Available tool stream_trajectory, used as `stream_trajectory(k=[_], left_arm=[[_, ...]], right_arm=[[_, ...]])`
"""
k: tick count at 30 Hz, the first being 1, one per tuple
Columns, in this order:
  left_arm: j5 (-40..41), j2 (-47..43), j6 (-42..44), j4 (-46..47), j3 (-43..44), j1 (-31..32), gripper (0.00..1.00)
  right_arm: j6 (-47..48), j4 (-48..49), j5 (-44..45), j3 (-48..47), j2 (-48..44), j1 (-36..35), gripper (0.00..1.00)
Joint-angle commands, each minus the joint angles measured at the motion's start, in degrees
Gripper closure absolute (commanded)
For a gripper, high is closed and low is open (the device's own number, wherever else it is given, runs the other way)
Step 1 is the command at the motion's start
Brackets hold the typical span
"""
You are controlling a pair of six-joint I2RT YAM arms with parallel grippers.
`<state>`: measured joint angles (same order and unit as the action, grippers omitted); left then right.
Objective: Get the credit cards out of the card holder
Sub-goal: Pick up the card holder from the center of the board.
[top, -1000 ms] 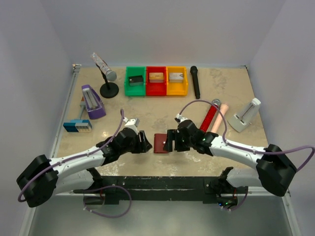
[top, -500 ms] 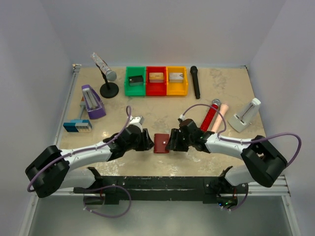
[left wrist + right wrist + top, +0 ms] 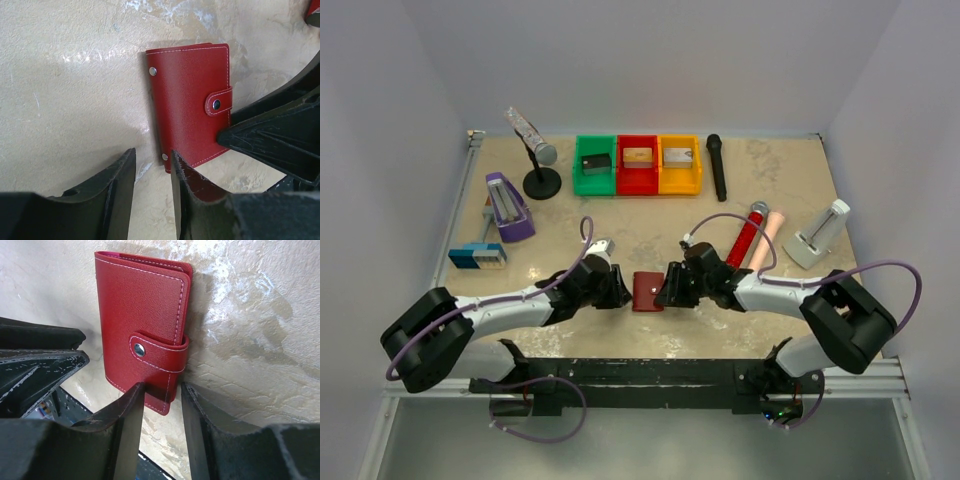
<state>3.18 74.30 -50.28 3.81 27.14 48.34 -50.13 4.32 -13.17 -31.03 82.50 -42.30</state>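
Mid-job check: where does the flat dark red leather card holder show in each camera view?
Top external: card holder low centre, closed.
Left wrist: just right of centre.
Right wrist: upper centre-left.
Shared landmark: silver snap on its tab strap, clear in both wrist views.

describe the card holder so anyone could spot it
On the beige table, look between the left end effector and the right end effector. The card holder lies flat there: a closed dark red wallet with a snap tab, unlike the red bin and red microphone farther back.
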Motion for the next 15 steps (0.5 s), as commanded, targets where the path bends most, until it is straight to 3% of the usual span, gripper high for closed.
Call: stream_trajectory(k=[1, 15], left_arm=[[0.3, 0.1, -0.7, 3.2, 0.5, -0.3, 0.62], [-1.5, 1.3, -1.7, 6.7, -1.8, -0.3, 0.66]], right_arm=[[-0.2, 1.8, -1.1, 1.2, 0.3, 0.2, 0.61], [-0.7, 5.7, -2.7, 3.6, -1.4, 0.6, 0.81]])
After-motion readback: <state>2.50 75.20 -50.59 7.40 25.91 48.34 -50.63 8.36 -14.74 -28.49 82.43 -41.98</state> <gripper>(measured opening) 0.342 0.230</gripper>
